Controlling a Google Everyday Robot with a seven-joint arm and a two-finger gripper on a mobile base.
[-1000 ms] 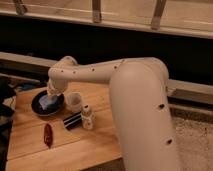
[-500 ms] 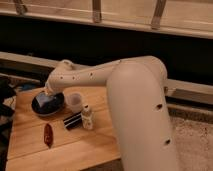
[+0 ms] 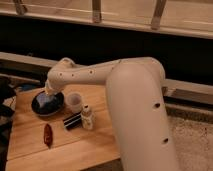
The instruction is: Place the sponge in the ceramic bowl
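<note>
The dark ceramic bowl (image 3: pixel 36 108) sits at the back left of the wooden table. Inside it shows a light-blue patch, the sponge (image 3: pixel 46 102), directly under my gripper (image 3: pixel 49 94). The gripper hangs at the end of the white arm, over the bowl's middle. I cannot tell how high it is or whether it touches the sponge, nor whether the sponge rests on the bowl's bottom or is still held.
A translucent whitish cup (image 3: pixel 74 101) stands just right of the bowl. A small white bottle (image 3: pixel 87 117) and a black flat item (image 3: pixel 71 121) lie in front of the cup. A dark red elongated object (image 3: pixel 48 135) lies on the wooden table (image 3: pixel 30 150). My arm spans the table's right side.
The gripper end of the arm has shifted a little to the left and settled over the bowl's middle. The other objects have not moved.
</note>
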